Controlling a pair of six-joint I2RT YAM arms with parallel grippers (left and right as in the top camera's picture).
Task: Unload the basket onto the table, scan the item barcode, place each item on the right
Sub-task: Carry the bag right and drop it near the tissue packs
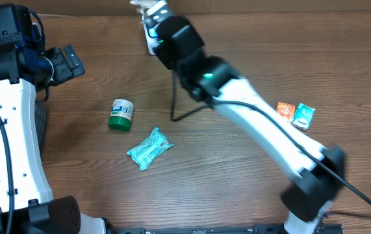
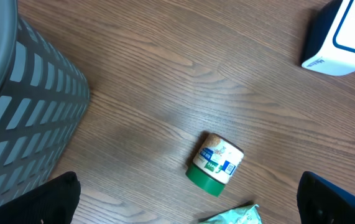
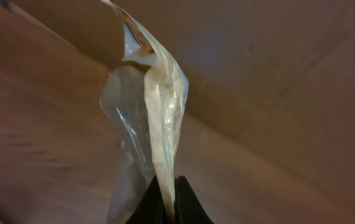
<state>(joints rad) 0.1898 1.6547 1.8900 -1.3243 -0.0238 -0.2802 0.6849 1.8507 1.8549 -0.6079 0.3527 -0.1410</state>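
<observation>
1. Your right gripper [image 3: 168, 200] is pinching the clear packet [image 3: 155, 106] by one edge, jaws shut on it, so the packet is sticking out past the fingertips.
2. You are holding it over the far edge of the table [image 1: 224, 188], just beside the white scanner [image 1: 151, 40], probably to present a barcode.
3. Your left gripper [image 1: 71, 62] is waiting wide open at the left, carrying nothing.
4. The left wrist and overhead views are showing the grey basket [image 2: 22, 112]. The right wrist and overhead views are showing the pinch. No view is showing a barcode.
</observation>
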